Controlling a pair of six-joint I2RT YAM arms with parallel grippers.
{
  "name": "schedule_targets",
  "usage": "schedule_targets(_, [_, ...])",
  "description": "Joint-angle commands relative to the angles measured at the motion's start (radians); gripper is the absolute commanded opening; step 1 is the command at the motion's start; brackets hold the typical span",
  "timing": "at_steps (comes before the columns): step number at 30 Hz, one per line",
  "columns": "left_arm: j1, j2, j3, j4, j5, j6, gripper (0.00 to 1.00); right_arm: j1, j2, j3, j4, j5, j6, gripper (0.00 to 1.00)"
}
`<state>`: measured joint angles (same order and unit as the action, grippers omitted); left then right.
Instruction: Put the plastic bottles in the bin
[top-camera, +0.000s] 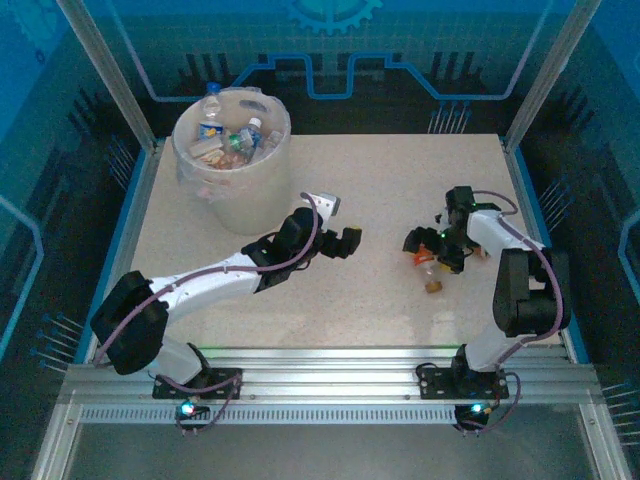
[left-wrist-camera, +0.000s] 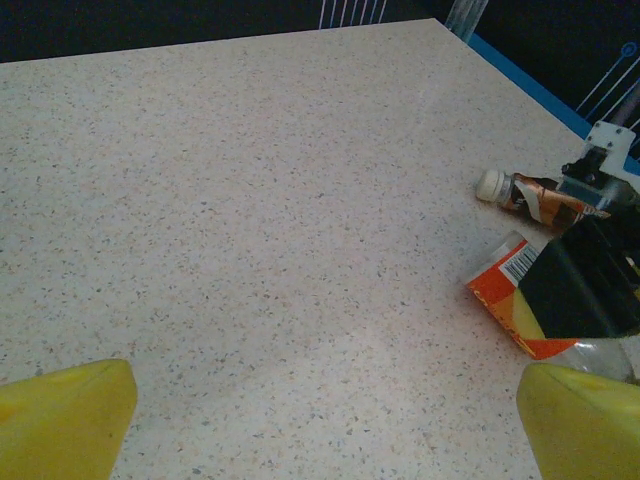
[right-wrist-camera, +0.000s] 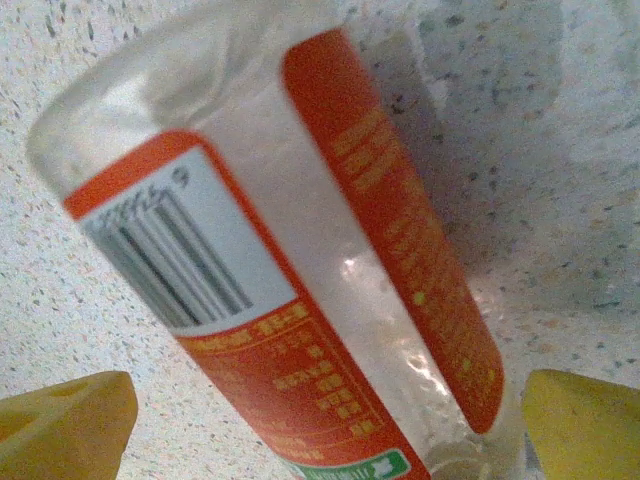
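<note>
Right claw (right-wrist-camera: 320, 428) apart, astride orange-label bottle (right-wrist-camera: 300, 260) toward right edge of surface (top-camera: 390, 180); slick, round: could squirt out on closing. Left claw (top-camera: 346, 242) apart, empty.

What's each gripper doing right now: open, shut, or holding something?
Left gripper: open, holding nothing.
Right gripper: open, fingers either side of the orange-labelled bottle, not closed on it.

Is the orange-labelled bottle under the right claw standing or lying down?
Lying down: the orange-labelled bottle rests on its side on the table, barcode facing up.
</note>
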<state>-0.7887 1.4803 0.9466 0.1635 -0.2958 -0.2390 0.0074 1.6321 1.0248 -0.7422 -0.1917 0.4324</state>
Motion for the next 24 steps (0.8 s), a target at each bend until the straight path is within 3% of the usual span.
schedule_targets(1, [-0.008, -0.004, 0.001, 0.014, -0.032, -0.03, 0.99, 0.049, 0.0, -0.022, -0.009, 0.014, 0.007, 1.0])
schedule_targets(8, [-0.008, -0.025, 0.018, -0.073, -0.153, -0.137, 0.99, 0.156, 0.02, -0.052, -0.013, 0.1, 0.06, 0.93])
schedule_targets(14, [-0.006, -0.062, 0.004, -0.078, -0.201, -0.173, 0.99, 0.202, 0.038, -0.066, 0.007, 0.171, 0.091, 0.67])
schedule_targets(24, [-0.004, -0.078, 0.0, -0.068, -0.212, -0.185, 0.99, 0.236, 0.026, -0.055, 0.03, 0.23, 0.082, 0.41])
